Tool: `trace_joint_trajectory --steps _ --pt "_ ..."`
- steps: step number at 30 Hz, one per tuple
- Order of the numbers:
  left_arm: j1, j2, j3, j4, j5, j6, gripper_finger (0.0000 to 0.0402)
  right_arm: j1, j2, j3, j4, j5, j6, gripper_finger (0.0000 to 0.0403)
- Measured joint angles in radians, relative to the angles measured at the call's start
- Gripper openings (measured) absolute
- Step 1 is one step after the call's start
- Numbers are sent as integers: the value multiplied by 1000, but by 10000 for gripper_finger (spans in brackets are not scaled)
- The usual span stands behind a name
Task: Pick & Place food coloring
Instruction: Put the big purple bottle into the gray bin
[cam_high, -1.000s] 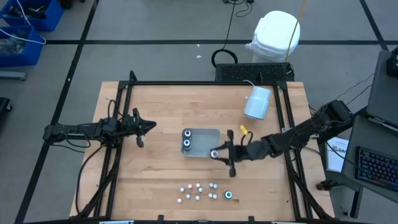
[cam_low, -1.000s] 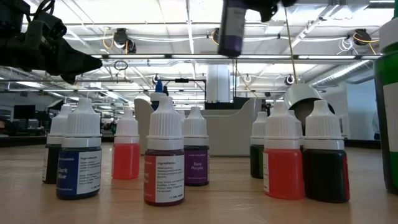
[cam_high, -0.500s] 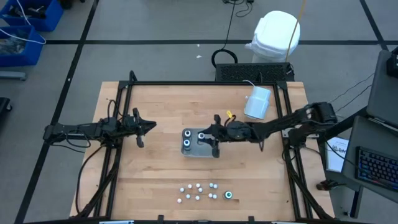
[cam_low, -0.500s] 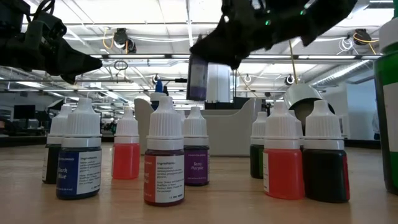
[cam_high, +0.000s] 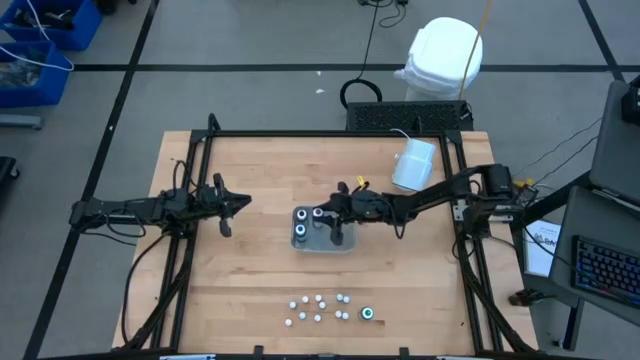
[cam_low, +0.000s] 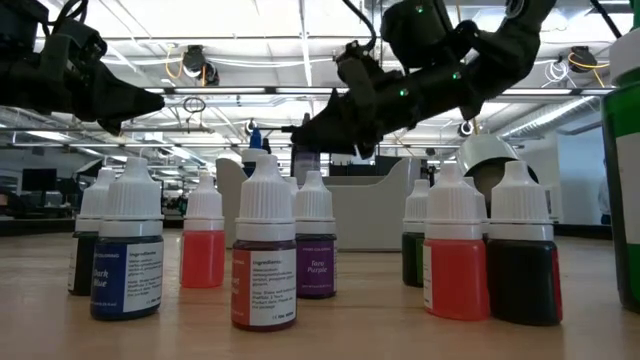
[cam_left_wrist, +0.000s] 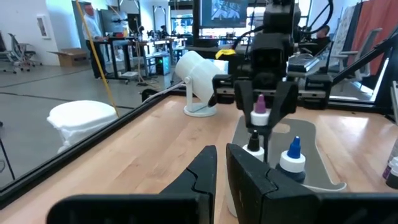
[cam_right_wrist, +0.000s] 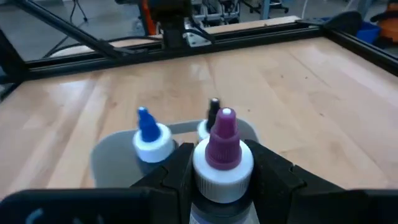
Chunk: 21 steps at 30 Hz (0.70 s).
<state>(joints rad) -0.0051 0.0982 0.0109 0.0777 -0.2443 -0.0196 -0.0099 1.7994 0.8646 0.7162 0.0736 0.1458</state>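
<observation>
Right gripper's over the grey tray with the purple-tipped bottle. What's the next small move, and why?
Probably lower it straight down, then open. The right gripper holds the purple-tipped food coloring bottle above the grey rectangular plastic tray, beside the blue-tipped bottle and the black-tipped bottle standing there. The left gripper waits apart.

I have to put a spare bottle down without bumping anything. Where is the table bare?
Bare wood lies between the tray and the small bottles, and below the idle left tool. Crowded: the tray, where the right tool holds a purple-capped bottle.
</observation>
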Motion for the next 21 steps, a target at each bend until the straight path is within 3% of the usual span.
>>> trace_joint_trajectory --steps 21 --pt "0 0 0 1 -28 11 40 -4 69 0 70 5 -25 112"
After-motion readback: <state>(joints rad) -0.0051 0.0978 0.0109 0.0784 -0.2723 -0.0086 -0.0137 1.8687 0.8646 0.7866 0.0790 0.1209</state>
